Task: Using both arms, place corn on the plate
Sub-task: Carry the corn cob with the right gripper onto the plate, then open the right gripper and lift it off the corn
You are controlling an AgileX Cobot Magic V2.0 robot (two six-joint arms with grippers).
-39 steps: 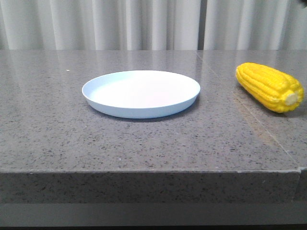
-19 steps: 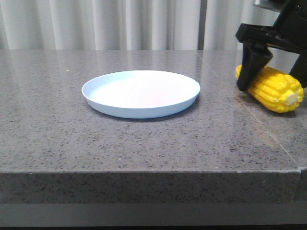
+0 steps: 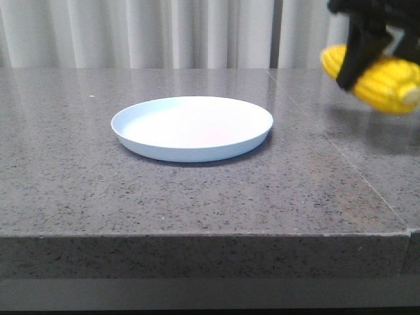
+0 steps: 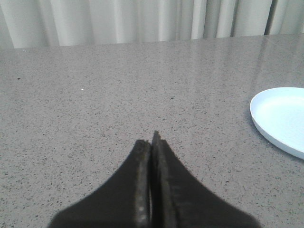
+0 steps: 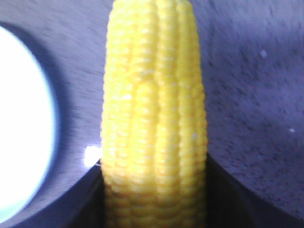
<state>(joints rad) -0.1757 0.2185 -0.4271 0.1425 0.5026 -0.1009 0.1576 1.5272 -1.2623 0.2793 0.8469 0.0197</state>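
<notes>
Currently right gripper [image 3: 367, 49] clamps the corn [image 3: 384, 82] clear of the table's right edge for carrying to the plate [image 3: 192, 128]; left gripper [image 4: 152, 142] closed, empty

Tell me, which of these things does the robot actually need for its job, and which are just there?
Needed for the job:
- corn, lifted off the table in the right gripper
- plate, nothing on it yet
- left gripper, jaws together, holding nothing

Just there:
- grey stone table
- pale curtain behind
</notes>
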